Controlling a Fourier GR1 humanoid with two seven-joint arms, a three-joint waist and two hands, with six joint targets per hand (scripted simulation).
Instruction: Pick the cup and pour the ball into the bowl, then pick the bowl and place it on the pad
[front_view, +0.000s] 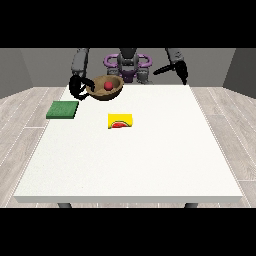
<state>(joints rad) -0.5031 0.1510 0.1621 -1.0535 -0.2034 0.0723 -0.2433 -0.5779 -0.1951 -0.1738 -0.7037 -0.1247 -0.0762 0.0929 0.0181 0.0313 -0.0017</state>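
A brown bowl (105, 88) with a red ball (108, 86) inside hangs above the table's far left part. The hand at the view's left (79, 87) grips the bowl's left rim with curled fingers. A green pad (63, 109) lies flat on the table, left of and nearer the camera than the bowl. A yellow cup (121, 121) with a red mark lies on its side near the table's middle. The hand at the view's right (183, 75) is raised above the far right edge and holds nothing; how its fingers lie is unclear.
The white table (150, 160) stretches wide towards the camera, with nothing on its near half. The robot's torso (128, 64) stands behind the far edge.
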